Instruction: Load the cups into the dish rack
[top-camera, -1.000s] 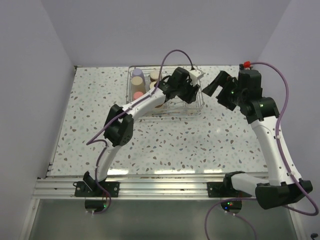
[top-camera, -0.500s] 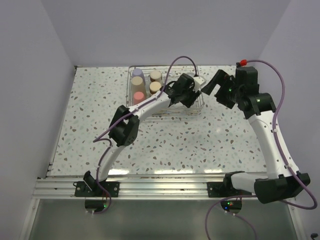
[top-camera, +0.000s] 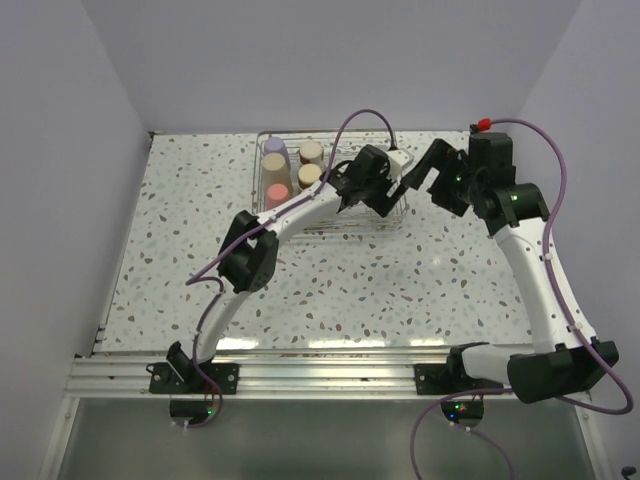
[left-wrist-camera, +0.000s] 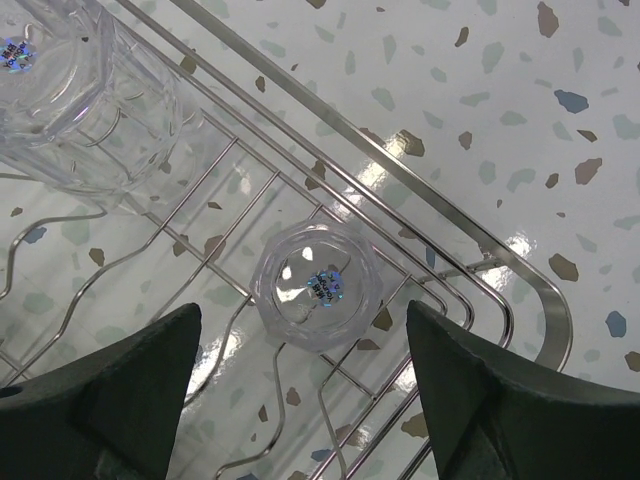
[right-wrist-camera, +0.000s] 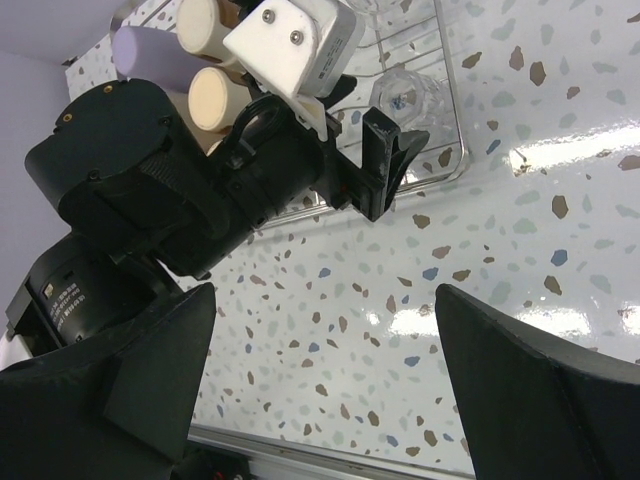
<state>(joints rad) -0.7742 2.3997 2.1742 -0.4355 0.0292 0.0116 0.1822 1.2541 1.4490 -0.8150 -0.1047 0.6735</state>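
Left gripper (left-wrist-camera: 303, 310) spread wide over clear cup (left-wrist-camera: 317, 286)
Cup stands in dish rack (left-wrist-camera: 400, 165) corner; right gripper (right-wrist-camera: 325, 295) also gapes.

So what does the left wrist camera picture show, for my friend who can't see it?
A small clear cup stands in a corner of the wire dish rack, between the two dark fingers of the open left claw, which do not touch it. A second clear cup shows at the top left, and the speckled table lies beyond the rack.
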